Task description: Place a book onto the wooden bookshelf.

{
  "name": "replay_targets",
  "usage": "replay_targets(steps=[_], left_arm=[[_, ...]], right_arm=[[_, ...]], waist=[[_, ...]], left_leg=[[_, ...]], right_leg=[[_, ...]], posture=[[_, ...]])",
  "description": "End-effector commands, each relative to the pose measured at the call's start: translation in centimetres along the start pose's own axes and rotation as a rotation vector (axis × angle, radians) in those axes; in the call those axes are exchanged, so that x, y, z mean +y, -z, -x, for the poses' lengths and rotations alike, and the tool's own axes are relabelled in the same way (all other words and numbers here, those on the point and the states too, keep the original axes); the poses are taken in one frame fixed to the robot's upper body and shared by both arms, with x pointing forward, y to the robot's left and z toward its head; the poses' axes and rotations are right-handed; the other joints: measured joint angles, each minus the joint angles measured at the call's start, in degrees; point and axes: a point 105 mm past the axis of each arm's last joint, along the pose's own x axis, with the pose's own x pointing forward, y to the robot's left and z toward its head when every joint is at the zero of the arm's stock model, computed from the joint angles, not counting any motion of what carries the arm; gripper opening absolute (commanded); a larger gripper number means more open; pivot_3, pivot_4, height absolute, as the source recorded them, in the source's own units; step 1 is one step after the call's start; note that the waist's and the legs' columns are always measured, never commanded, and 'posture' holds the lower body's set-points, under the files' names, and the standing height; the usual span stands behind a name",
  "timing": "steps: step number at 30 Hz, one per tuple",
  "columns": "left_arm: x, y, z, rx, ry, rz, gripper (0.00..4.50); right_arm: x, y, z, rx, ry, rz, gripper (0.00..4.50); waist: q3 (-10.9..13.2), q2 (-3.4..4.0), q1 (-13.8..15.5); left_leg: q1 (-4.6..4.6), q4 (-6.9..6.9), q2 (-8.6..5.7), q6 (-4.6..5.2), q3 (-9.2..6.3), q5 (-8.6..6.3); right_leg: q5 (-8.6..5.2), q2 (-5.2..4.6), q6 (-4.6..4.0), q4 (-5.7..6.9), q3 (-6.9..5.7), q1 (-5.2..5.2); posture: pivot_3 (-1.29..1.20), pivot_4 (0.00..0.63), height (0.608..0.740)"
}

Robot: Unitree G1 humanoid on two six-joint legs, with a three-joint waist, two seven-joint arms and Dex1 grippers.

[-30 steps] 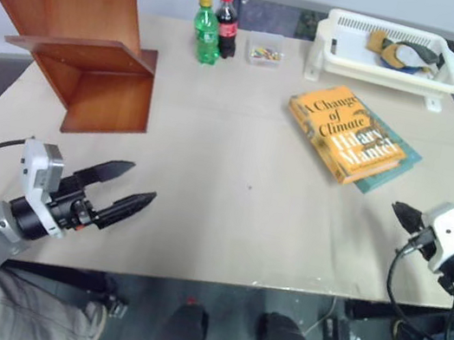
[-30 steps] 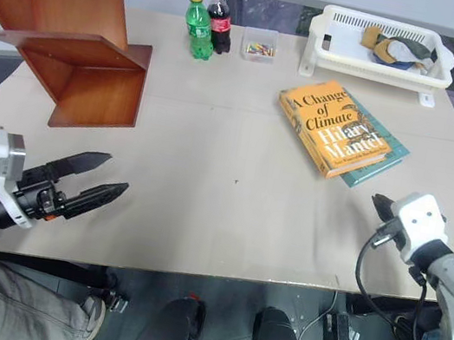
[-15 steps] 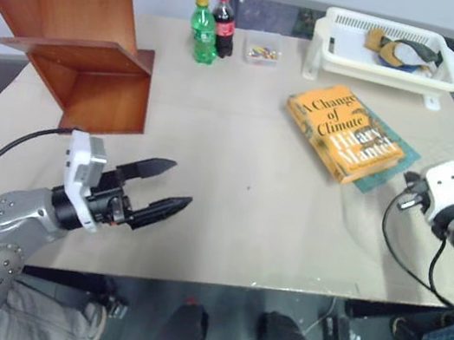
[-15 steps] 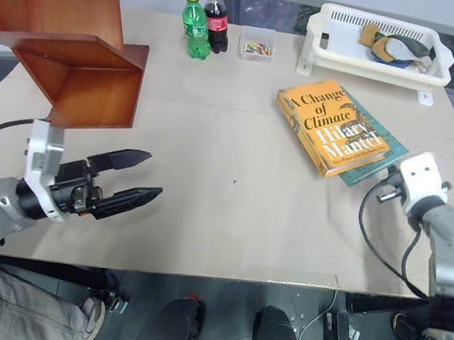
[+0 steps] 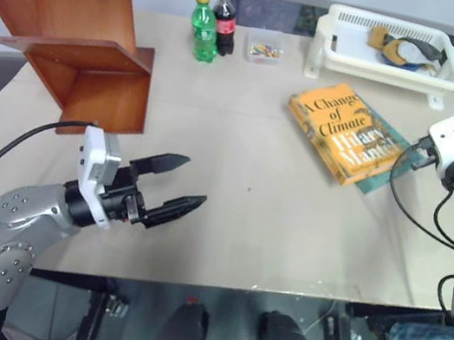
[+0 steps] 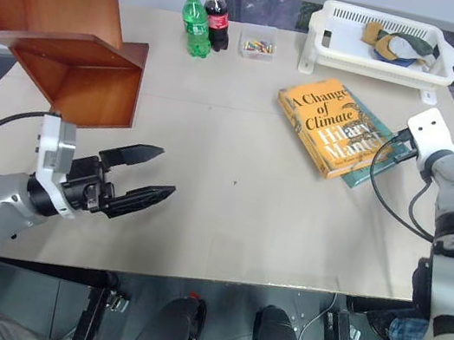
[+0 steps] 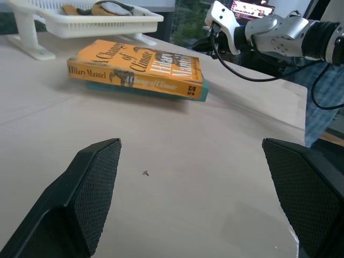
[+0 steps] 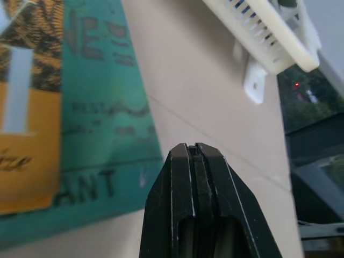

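The left gripper [image 5: 179, 184] hovered above the near-left part of the table [image 5: 236, 216], its forearm bent in from the near left edge and its two black fingers spread wide, pointing level toward the right and slightly away. Nothing lay between them. The right arm reached out along the right edge of the table, its white wrist block raised near the far-right corner of the books, with a black cable looping below it. The right gripper [image 8: 194, 148] had its fingers pressed flat together (no gap between the tips in the right wrist view), pointing slightly down at the corner of the teal book [image 8: 102, 123].

The book [image 5: 344, 131], orange-yellow with its title face up, lay flat on the right half of the table, resting on top of the teal book. The wooden bookshelf [image 5: 74, 37] stood at the far left of the table, well apart from the book. A white basket [image 5: 387, 62] sat beyond the books on the far right.
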Motion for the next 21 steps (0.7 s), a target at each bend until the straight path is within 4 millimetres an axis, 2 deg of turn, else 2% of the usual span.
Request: replay_targets(steps=[1, 3, 11, 17, 21], left_arm=[[-0.8, -1.0, 0.1, -0.024, 0.007, -0.044, 4.50], [-1.2, -0.6, 0.5, -0.006, 0.019, -0.053, 4.50], [-0.6, -0.8, 0.8, -0.003, -0.003, -0.093, 4.50], [-1.1, -0.3, 0.2, -0.018, -0.008, -0.079, 4.50], [-0.5, -0.4, 0.0, -0.022, -0.005, -0.081, 4.50]], right_arm=[[-1.0, -1.0, 0.0, -0.022, 0.035, 0.039, 0.04], [0.0, -0.8, -0.3, -0.012, -0.002, 0.056, 0.04], [3.0, -1.2, -0.9, -0.013, -0.139, 0.092, 0.04], [6.3, -0.8, -0.2, -0.076, -0.368, 0.054, 0.04], [8.3, -0.5, 0.6, -0.128, -0.488, 0.040, 0.04]], waist=[[0.0, 0.00, 0.0], [0.0, 0.00, 0.0], [0.0, 0.05, -0.1], [0.0, 0.04, -0.1], [0.0, 0.01, -0.2]], left_leg=[[0.00, -0.01, 0.00, 0.00, 0.00, 0.00], [-0.01, 0.00, 0.00, 0.01, 0.00, -0.01], [0.06, 0.00, -0.01, 0.02, 0.02, -0.01], [0.10, 0.00, -0.01, 0.02, 0.04, -0.01], [0.17, 0.00, 0.02, 0.02, 0.01, -0.01]], right_leg=[[0.00, 0.00, 0.00, 0.00, 0.00, 0.00], [0.00, -0.01, 0.00, -0.01, 0.00, 0.00], [0.00, 0.00, 0.00, 0.06, 0.04, 0.00], [0.01, 0.00, 0.01, 0.05, 0.04, 0.04], [0.01, 0.02, 0.01, 0.06, 0.02, 0.12]], posture=[[0.00, 0.150, 0.740], [0.00, 0.150, 0.740], [0.00, 0.150, 0.740], [0.00, 0.150, 0.740], [0.00, 0.150, 0.740]])
